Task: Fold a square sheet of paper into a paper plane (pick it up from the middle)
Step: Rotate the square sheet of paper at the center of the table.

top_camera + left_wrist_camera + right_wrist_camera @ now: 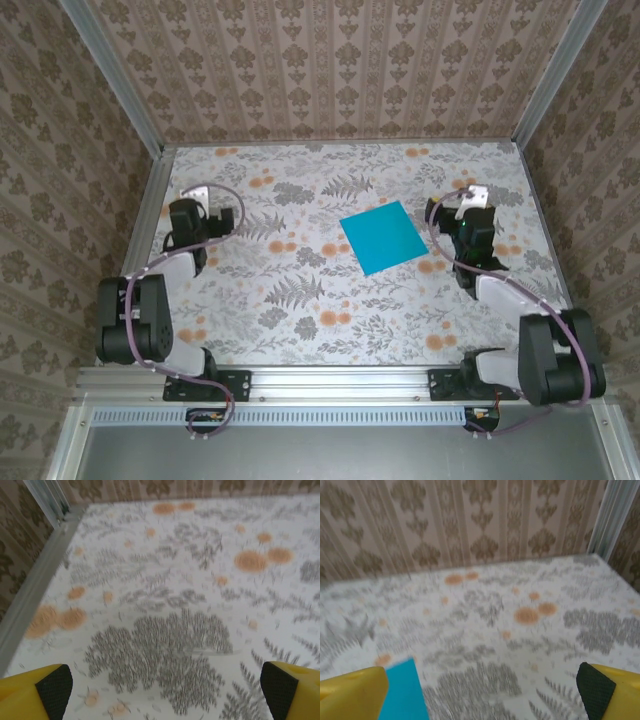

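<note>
The sheet (384, 237) is laid flat (unfolded) on the table (300, 300), right of centre, near the right gripper (475, 692). It and the left gripper (166, 690) are spread wide, and nothing is held.

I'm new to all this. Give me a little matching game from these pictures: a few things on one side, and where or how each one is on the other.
Things:
1. square sheet of paper
2. left gripper
3. right gripper
4. back wall

Descriptions:
A. open, near the left edge of the table
B. brown patterned stripes
C. flat, teal-blue, unfolded
D. open, close beside the paper

Pairs: 1-C, 2-A, 3-D, 4-B
</note>
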Motion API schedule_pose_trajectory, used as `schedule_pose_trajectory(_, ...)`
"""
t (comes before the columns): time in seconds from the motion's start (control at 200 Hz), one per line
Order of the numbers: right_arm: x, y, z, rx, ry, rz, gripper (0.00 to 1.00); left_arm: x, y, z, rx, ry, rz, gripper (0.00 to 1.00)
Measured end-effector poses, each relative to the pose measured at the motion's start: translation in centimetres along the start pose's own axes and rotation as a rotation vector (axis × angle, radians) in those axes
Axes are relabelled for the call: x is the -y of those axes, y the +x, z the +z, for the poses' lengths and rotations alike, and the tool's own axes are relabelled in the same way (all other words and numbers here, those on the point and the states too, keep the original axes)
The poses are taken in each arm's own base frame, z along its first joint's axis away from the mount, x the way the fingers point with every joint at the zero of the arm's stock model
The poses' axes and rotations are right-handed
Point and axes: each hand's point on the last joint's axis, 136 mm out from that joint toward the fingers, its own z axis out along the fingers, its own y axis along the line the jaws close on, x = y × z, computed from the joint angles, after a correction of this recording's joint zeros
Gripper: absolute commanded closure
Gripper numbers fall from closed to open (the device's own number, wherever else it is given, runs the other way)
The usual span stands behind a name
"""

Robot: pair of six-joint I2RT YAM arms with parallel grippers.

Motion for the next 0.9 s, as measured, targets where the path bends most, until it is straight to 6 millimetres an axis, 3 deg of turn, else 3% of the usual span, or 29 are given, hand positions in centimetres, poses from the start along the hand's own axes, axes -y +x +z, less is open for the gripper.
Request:
schedule_pose_trajectory(0.13,-1.0,-4.1,-0.5,-0.033,-0.013,0.122,0.0,0.0,-2.4,-2.0,0.02,0.008,-0.073,0.0)
schedule_pose_trajectory(0.23,-2.4,-4.6,-0.5,-0.113,-0.053,0.182,0.0,0.4,-2.9,-3.7,0.001,0.033,-0.144,0.0)
schedule_pose_trajectory(0.295,-3.7,-3.8,-0.4,-0.187,-0.083,0.196,0.0,1.0,-3.2,-4.7,-0.018,0.058,-0.18,0.0)
schedule_pose_trajectory(0.475,-8.7,1.5,0.5,-0.46,-0.133,0.166,0.0,3.2,-4.1,-7.5,-0.053,0.144,-0.229,0.0)
schedule_pose_trajectory(0.555,-10.6,5.2,0.5,-0.587,-0.14,0.156,0.0,4.0,-4.1,-8.7,-0.073,0.184,-0.265,0.0)
schedule_pose_trajectory(0.71,-13.1,12.0,-1.1,-0.815,-0.126,0.13,0.0,5.0,-3.0,-9.6,-0.15,0.232,-0.318,0.0)
schedule_pose_trajectory(0.9,-16.4,15.3,-3.3,-0.93,-0.132,0.088,0.0,5.8,-2.8,-10.5,-0.21,0.275,-0.341,0.0)
